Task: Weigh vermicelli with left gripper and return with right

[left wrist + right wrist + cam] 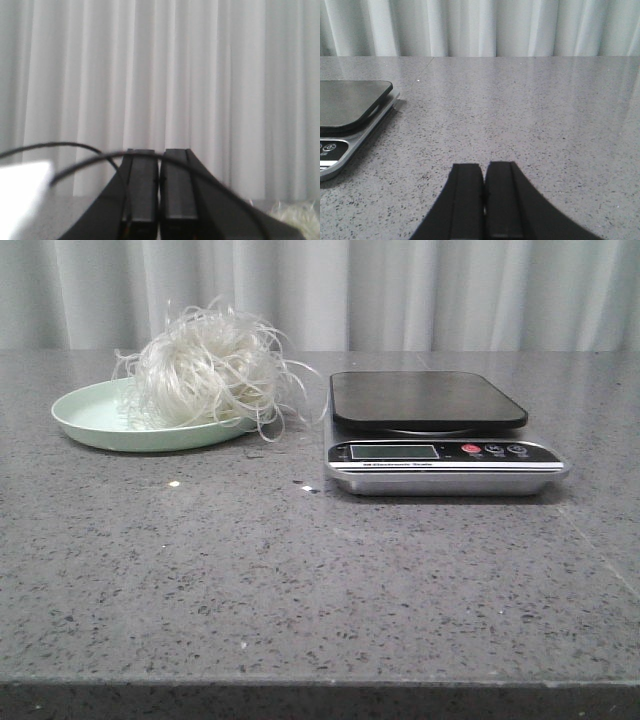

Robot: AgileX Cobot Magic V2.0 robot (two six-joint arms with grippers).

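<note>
One speckled grey table (300,580), white curtain (400,290)

Soft even light, faint shadows; left wrist view blurred throughout.

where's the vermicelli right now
In the front view the vermicelli sits on the pale green plate, left of the kitchen scale.

table (300,580): gray, speckled stone top | plate (85,415): pale green, round, on the table at the left | scale (440,445): silver, with a flat black top, a small screen and a red button, just right of the plate, not touching | curtain (400,290): white folds behind the table
</note>
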